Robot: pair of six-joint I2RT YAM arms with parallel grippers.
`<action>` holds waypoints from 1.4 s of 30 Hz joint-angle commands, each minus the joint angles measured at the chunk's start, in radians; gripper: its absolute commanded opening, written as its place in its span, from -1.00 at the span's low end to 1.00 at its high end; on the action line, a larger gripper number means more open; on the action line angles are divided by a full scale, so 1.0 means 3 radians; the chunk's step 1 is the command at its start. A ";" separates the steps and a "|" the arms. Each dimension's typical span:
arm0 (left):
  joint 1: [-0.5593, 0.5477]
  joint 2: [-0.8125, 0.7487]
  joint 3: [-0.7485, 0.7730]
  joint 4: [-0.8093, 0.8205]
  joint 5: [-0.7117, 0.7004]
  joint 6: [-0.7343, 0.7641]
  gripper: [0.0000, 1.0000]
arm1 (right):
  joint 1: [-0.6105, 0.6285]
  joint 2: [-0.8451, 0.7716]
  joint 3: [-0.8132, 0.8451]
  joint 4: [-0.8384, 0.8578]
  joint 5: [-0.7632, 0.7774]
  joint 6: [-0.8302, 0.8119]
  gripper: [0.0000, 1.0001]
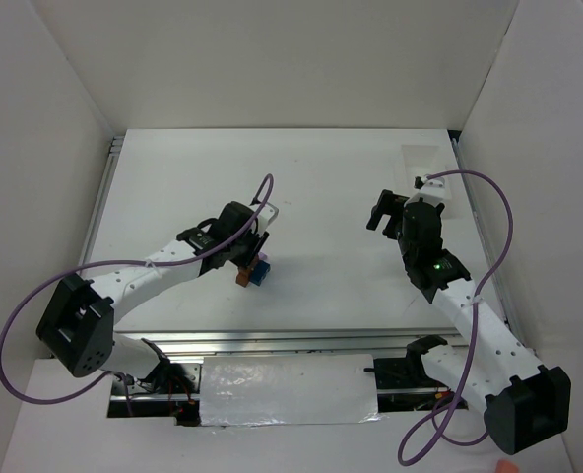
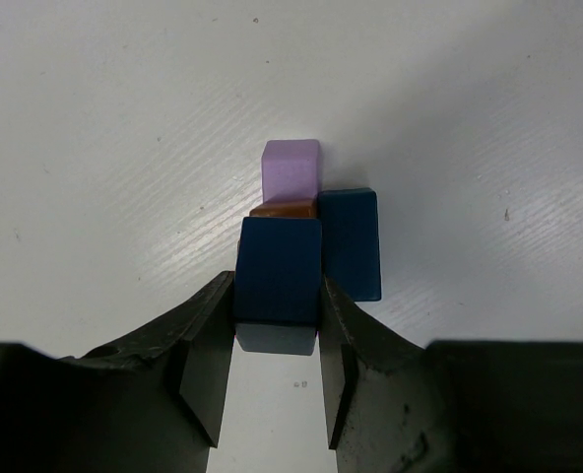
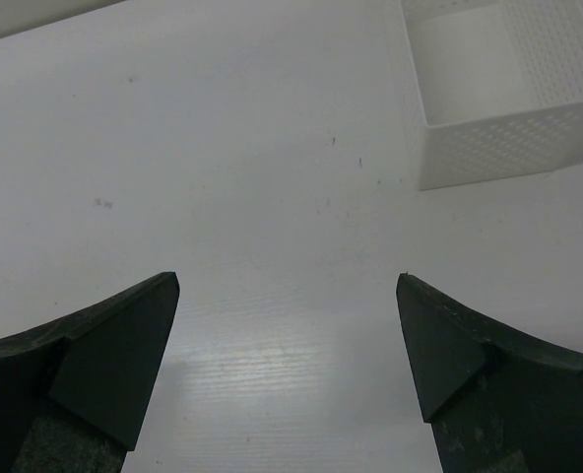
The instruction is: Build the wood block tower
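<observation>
The block cluster (image 1: pixel 254 274) sits left of the table's middle, under my left gripper (image 1: pixel 250 254). In the left wrist view my left gripper (image 2: pixel 277 301) is opening around a dark blue block (image 2: pixel 278 276), one finger on each side of it. Behind this block, a sliver of a brown-orange block (image 2: pixel 284 208) shows, and a pale purple block (image 2: pixel 291 169) lies beyond that. A second, teal-blue block (image 2: pixel 351 241) lies against them on the right. No red block shows clearly. My right gripper (image 3: pixel 287 286) is open and empty above bare table, far right of the cluster (image 1: pixel 385 212).
A white perforated tray (image 3: pixel 498 148) stands at the back right, just beyond my right gripper; it also shows in the top view (image 1: pixel 431 177). White walls enclose the table on three sides. A foil-like sheet (image 1: pixel 287 392) lies at the near edge between the arm bases.
</observation>
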 commanded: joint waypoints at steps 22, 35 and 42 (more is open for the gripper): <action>0.0013 -0.0433 0.0094 0.0194 0.0100 0.0062 0.99 | -0.0016 -0.0078 -0.0025 0.0078 -0.0068 -0.0050 0.99; 0.0014 -0.0806 0.0288 -0.0398 -0.0952 -0.1148 0.99 | -0.0031 -0.0088 0.0015 0.0017 -0.0069 -0.0004 1.00; 0.0008 -0.1338 0.0043 -0.0547 -0.1322 -0.1702 0.99 | -0.0046 -0.0113 0.0097 -0.0121 -0.0160 0.0098 0.99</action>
